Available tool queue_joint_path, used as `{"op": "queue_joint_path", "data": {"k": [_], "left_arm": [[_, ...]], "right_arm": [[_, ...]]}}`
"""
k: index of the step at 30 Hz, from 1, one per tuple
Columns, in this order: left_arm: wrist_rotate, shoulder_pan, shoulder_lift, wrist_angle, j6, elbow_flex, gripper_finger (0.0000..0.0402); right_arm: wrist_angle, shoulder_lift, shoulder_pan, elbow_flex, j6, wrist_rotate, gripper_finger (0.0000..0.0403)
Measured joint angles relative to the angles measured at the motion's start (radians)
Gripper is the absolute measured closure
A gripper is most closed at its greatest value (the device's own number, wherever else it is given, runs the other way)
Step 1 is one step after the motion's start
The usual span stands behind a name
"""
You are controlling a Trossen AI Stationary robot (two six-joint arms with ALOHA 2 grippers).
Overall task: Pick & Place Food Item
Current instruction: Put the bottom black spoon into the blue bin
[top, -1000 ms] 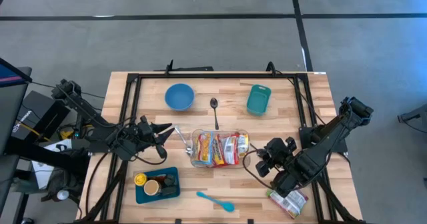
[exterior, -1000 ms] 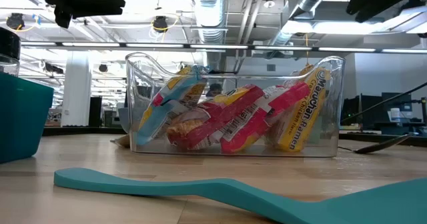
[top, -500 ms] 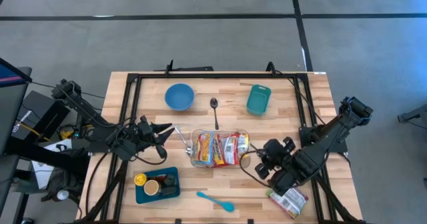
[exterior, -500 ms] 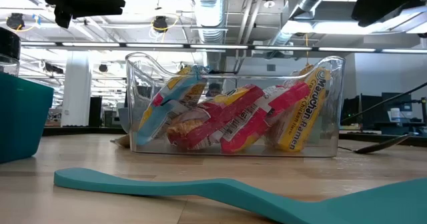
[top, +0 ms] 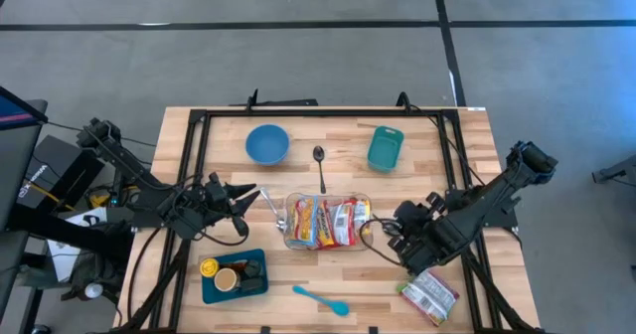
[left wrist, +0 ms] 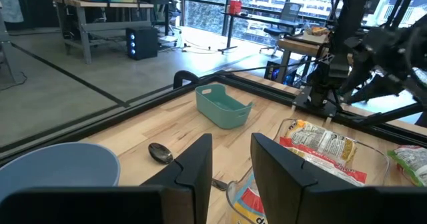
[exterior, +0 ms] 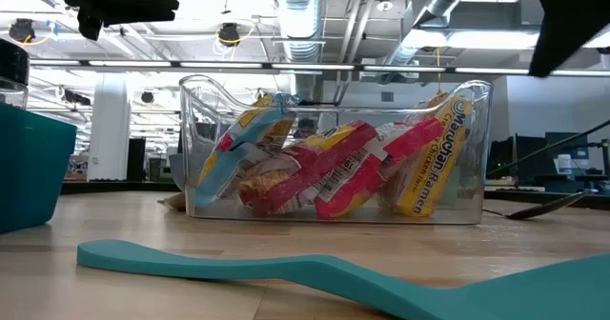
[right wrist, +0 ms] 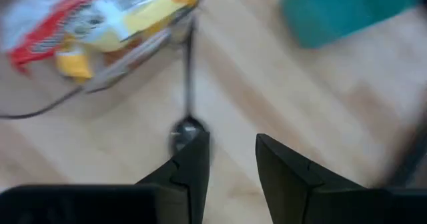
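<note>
**Light wood desk in an open workshop, both grippers empty**

The desk is a pale butcher-block top framed by black rails, standing on a grey floor crossed by dark lines. Level across it, the room behind shows ceiling ducts, hanging lamps and rows of work benches.

Near the middle sits a clear bin packed with ramen packets in red and yellow wrappers. One more food packet lies flat at the front right corner, outside the bin. Towards the far edge are a blue bowl, a metal spoon and a small teal container. At the front left a teal tray carries a few small items, and a teal spatula lies along the front edge.

The left gripper hovers just left of the bin, fingers a narrow gap apart, holding nothing. The right gripper is well above the table near the bin's right end, between it and the loose packet, fingers parted and empty. Both grippers are higher than the bin's wall and the packets inside.
</note>
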Motion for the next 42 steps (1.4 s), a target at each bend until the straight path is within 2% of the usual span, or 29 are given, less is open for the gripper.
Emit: {"op": "queue_joint_path", "data": {"k": [3,7,12,20,24,31,37,42], "left_arm": [[0.000,0.000,0.000,0.001,0.000,0.000,0.0302],[0.000,0.000,0.000,0.004,0.000,0.000,0.0302],[0.000,0.000,0.000,0.008,0.000,0.000,0.0302],[0.000,0.000,0.000,0.008,0.000,0.000,0.0302],[0.000,0.000,0.000,0.008,0.000,0.000,0.0302],[0.000,0.000,0.000,0.008,0.000,0.000,0.0302],[0.000,0.000,0.000,0.008,0.000,0.000,0.0302],[0.000,0.000,0.000,0.008,0.000,0.000,0.0302]], "right_arm": [[0.183,-0.045,0.020,-0.115,-0.007,-0.004,0.0286],[0.311,-0.104,0.049,-0.215,-0.009,0.007,0.0286],[0.308,-0.153,0.031,-0.285,0.022,-0.087,0.0286],[0.384,-0.223,-0.009,-0.361,0.218,-0.209,0.0286],[0.471,-0.260,-0.007,-0.418,0.270,-0.225,0.0286],[0.491,-0.354,-0.007,-0.533,0.435,-0.231,0.0286],[0.731,-0.435,-0.018,-0.641,0.469,-0.232,0.0286],[0.775,-0.442,-0.036,-0.685,0.518,-0.232,0.0286]]}}
